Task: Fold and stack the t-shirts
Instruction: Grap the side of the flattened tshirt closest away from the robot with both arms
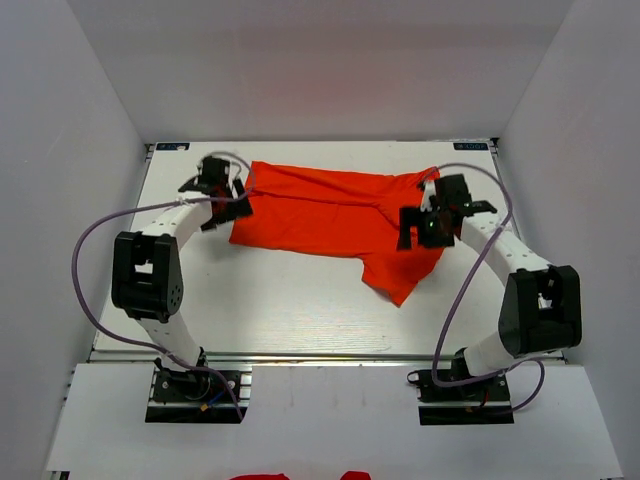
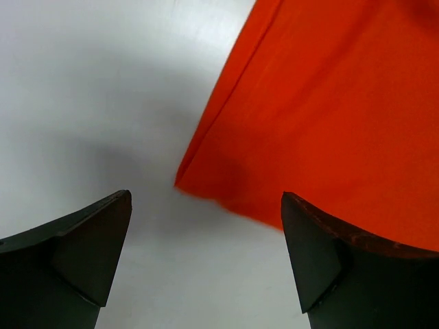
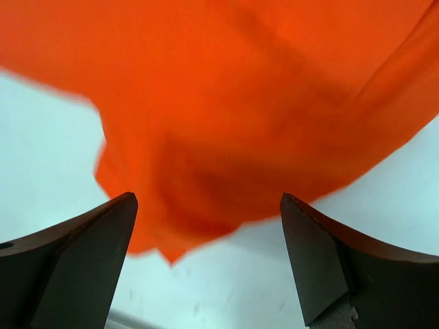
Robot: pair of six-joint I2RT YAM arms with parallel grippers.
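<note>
Lying across the far half of the white bench (image 1: 290, 310) is one orange-red t-shirt (image 1: 320, 212), spread sideways, its body flattened into a long band with creases running along it. A flap of cloth, probably a sleeve (image 1: 400, 280), juts toward the near edge at the right end.

Left pincer (image 1: 234, 204): positioned at the shirt's left end. In the left wrist view its jaws stand wide apart, nothing gripped. The near-left corner of the t-shirt (image 2: 329, 123) lies on the bench between the two dark fingers (image 2: 89, 247), closer to the left-hand one. The tips do not touch the bench.

Right pincer (image 1: 418, 232): positioned over the shirt's right end, just above the flap. In the right wrist view its jaws also stand wide apart, with no cloth between the pads. Bunched, layered folds of the t-shirt (image 3: 226, 103) fill the view below it, ending in a ragged point toward the near side. Whether it touches the cloth cannot be told.

Two small patches of red cloth (image 1: 262, 476) show at the bottom edge of the top view, off the bench and mostly cut off; what they are cannot be told.
</note>
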